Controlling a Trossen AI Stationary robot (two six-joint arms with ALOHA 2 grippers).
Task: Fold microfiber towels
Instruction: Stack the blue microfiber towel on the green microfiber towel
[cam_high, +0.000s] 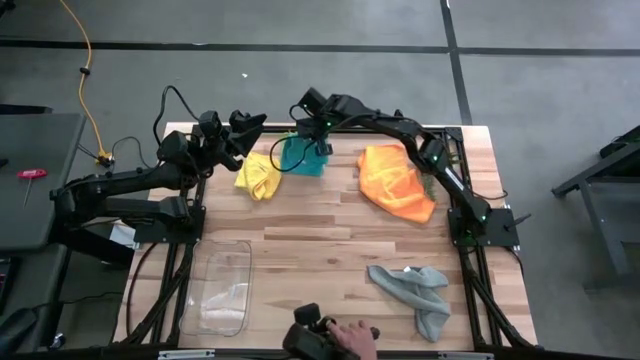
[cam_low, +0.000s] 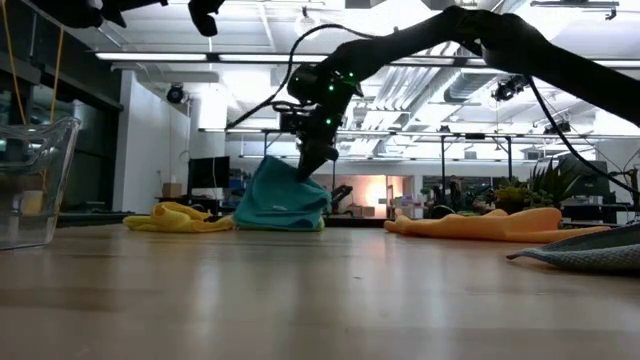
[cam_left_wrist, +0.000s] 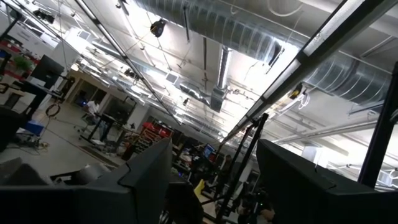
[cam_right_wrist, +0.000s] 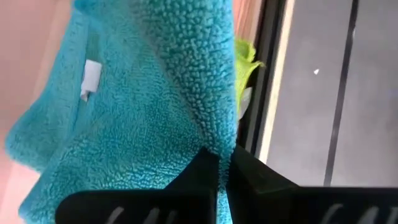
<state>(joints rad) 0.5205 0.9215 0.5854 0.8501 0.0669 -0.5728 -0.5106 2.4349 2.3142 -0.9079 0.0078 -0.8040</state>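
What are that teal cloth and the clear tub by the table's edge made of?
The teal cloth, pinched by the right gripper, looks like soft microfiber: fuzzy looped pile, limp drape, small sewn-in tag. The clear tub looks like rigid glossy plastic, see-through with the wood showing beneath, though glass can't be excluded.

The lime towel (cam_right_wrist: 246, 56) shows only as a sliver behind the teal towel (cam_right_wrist: 143, 106); in the high view's upper centre it is almost wholly covered. At the low view's left edge the tray (cam_low: 30, 180) is cut off. A hand (cam_high: 352, 337) at the high view's bottom edge is cropped. The left gripper (cam_left_wrist: 211, 186) points at the ceiling, fingertips in view.
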